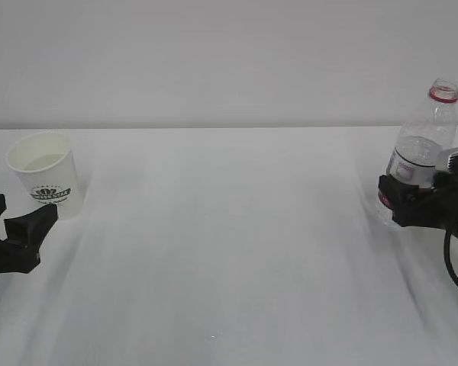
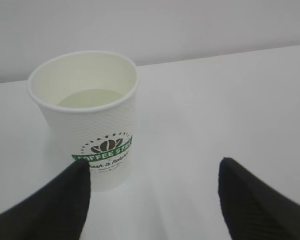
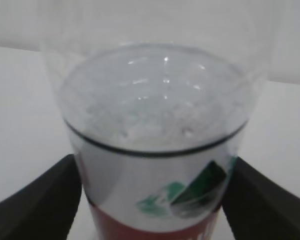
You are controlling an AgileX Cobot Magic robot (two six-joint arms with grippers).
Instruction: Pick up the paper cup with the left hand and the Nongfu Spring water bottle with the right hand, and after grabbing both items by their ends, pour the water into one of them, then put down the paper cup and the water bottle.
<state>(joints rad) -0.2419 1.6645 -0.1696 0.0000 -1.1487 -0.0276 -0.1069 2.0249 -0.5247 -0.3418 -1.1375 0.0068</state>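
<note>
The white paper cup with its green logo stands upright at the far left of the table and holds some water. My left gripper sits just in front of it, open. In the left wrist view the cup rises beyond the left finger, and nothing lies between the fingers of the gripper. At the far right the uncapped Nongfu Spring water bottle stands upright. My right gripper surrounds its label with wide jaws. In the right wrist view the bottle fills the gap of the gripper.
The white table runs between the two arms and meets a pale wall behind. A black cable hangs from the right arm near the right edge.
</note>
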